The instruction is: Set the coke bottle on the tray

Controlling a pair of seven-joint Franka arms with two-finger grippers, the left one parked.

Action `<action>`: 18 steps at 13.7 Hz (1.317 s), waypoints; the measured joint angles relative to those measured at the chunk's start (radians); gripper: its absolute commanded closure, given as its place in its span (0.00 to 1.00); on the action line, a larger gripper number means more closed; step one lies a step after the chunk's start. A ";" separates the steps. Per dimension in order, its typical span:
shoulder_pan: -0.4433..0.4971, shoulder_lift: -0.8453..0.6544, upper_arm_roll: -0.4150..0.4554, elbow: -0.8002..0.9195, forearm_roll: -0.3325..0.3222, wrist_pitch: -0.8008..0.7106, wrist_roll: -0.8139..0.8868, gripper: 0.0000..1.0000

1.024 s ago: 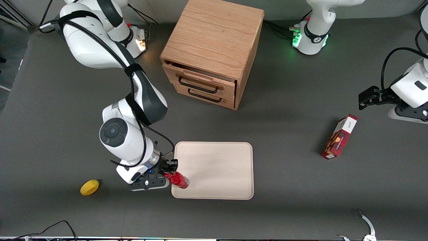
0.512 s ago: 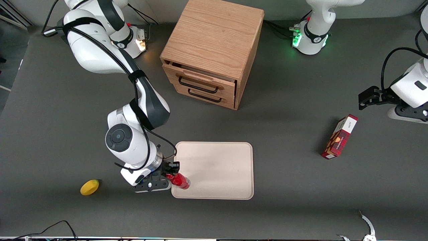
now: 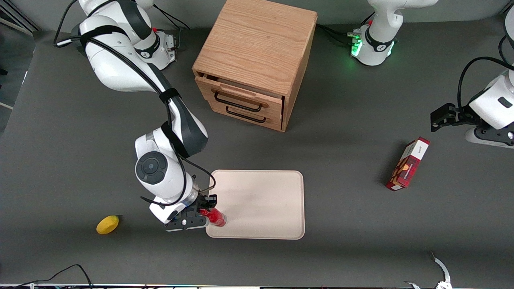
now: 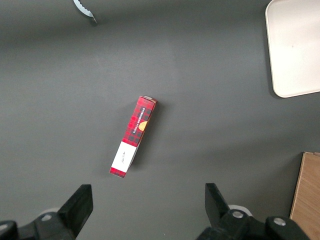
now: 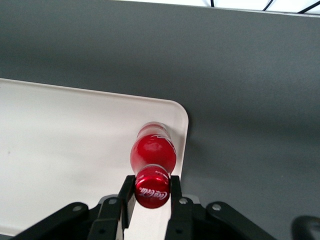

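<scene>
The coke bottle (image 3: 215, 217) (image 5: 153, 155) is small, glossy red, with a red cap. It hangs over the tray's corner nearest the front camera at the working arm's end. My right gripper (image 3: 204, 212) (image 5: 152, 192) is shut on the bottle's cap and neck, a black finger on each side. The beige tray (image 3: 261, 200) (image 5: 65, 140) lies flat on the grey table, bare apart from the bottle above its corner. Whether the bottle's base touches the tray cannot be told.
A wooden drawer cabinet (image 3: 257, 60) stands farther from the front camera than the tray, its top drawer slightly open. A yellow lemon (image 3: 107, 224) lies toward the working arm's end. A red-and-white carton (image 3: 407, 163) (image 4: 133, 136) lies toward the parked arm's end.
The right arm has shifted slightly toward the tray with the bottle in its grip. The bottle now stands a little more upright over the tray's corner.
</scene>
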 measured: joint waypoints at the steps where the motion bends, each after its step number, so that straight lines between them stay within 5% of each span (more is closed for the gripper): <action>1: 0.003 0.000 -0.002 0.000 -0.003 0.000 0.000 0.45; 5: 0.005 0.000 -0.008 0.000 -0.006 0.000 0.000 0.02; 18: -0.035 -0.078 -0.008 -0.013 0.014 -0.074 0.001 0.00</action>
